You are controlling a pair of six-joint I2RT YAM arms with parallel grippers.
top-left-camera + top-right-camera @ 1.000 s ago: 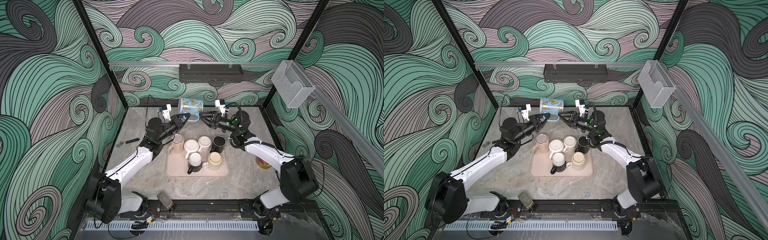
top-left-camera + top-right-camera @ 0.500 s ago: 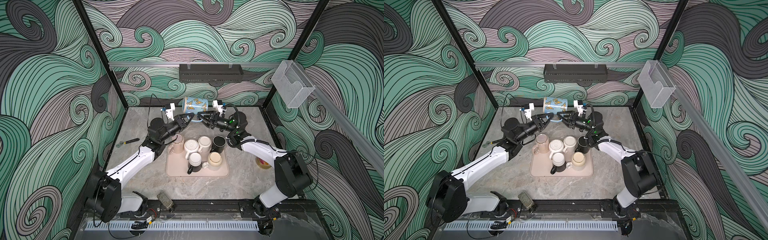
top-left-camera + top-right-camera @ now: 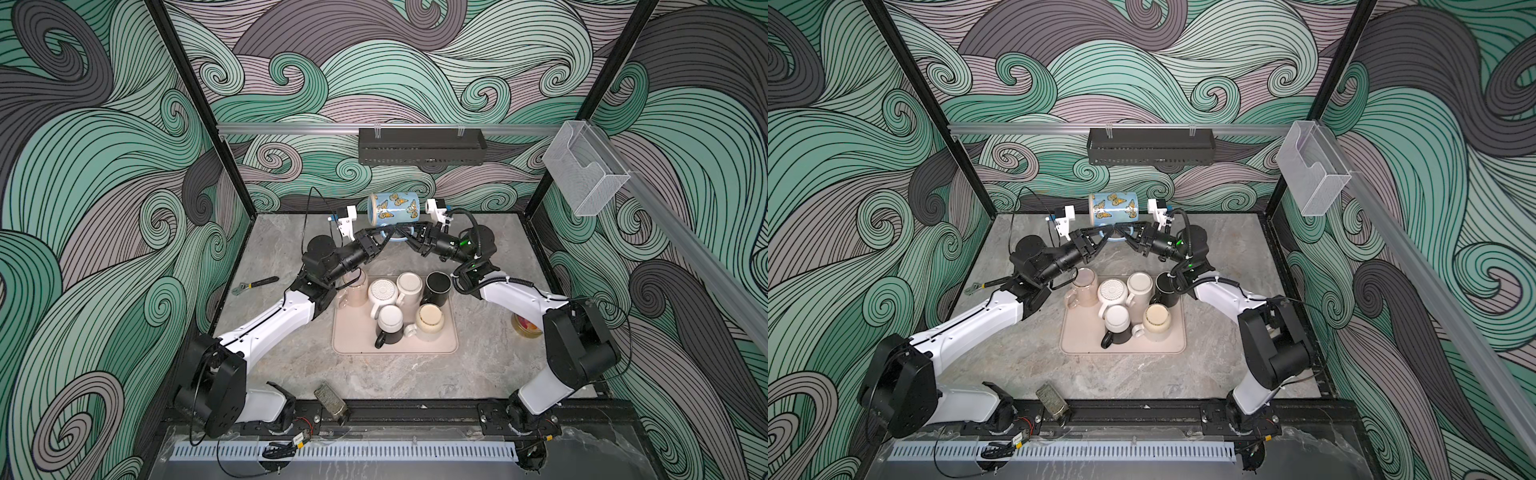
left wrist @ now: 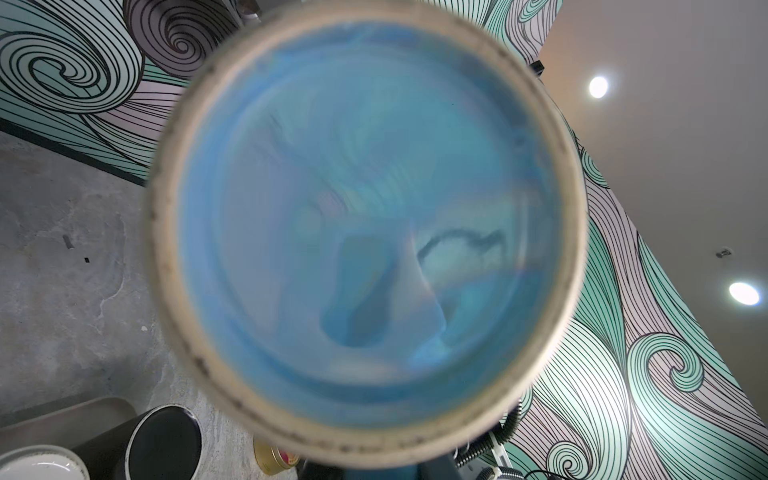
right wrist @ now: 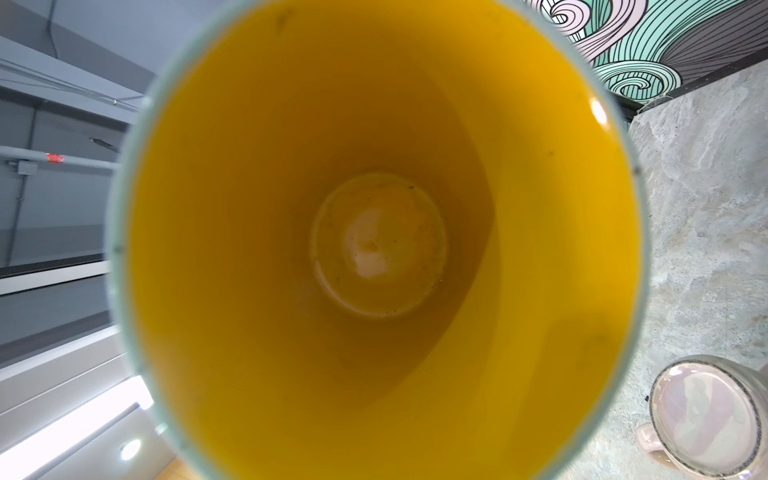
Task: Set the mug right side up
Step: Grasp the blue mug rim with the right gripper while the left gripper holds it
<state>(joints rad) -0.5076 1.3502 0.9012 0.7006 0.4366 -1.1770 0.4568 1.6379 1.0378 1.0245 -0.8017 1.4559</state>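
Observation:
A light blue mug [image 3: 395,206] [image 3: 1113,206] with butterflies hangs on its side above the back of the table in both top views. Its blue handle [image 3: 399,237] points down. My left gripper [image 3: 388,235] is shut on that handle from the left. My right gripper [image 3: 409,232] is shut on it from the right, the two sets of tips meeting under the mug. The mug's blue base [image 4: 365,232] fills the left wrist view. Its yellow inside [image 5: 378,245] fills the right wrist view. The mug hides both sets of jaws in the wrist views.
A beige tray [image 3: 449,347] with several mugs lies mid-table, below the arms. A wrench [image 3: 254,285] lies at the left, a small tin [image 3: 527,326] at the right and a small block [image 3: 330,401] at the front edge. A black shelf [image 3: 422,145] hangs on the back wall.
My right gripper has closed on the mug's handle. The left gripper kept its grip and carried the mug slightly to the right.

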